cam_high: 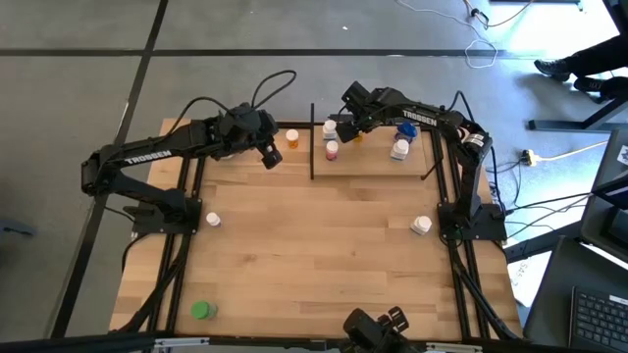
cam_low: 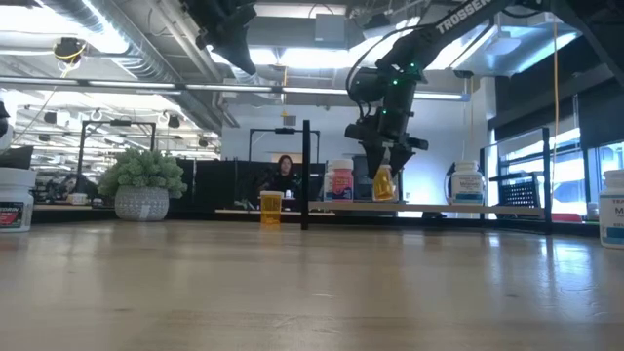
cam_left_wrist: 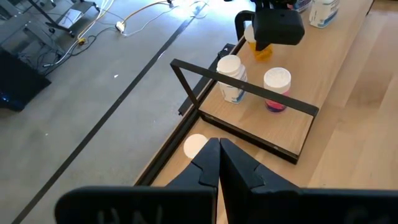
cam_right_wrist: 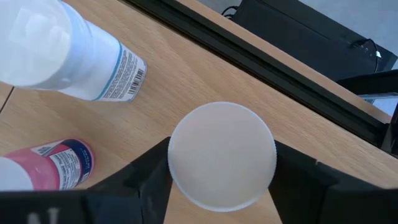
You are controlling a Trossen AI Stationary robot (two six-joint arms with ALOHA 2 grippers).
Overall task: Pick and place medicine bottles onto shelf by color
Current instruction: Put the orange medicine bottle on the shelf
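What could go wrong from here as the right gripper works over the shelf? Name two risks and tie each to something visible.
1. The right gripper has an orange bottle between its fingers just above the shelf; released early, it might topple.
2. A white bottle and a pink bottle stand close by; the fingers might knock them.

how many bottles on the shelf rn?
5 visible: white and pink at the shelf's left end, orange one between the right gripper's jaws, one blue and one white further right. The arm may hide more.
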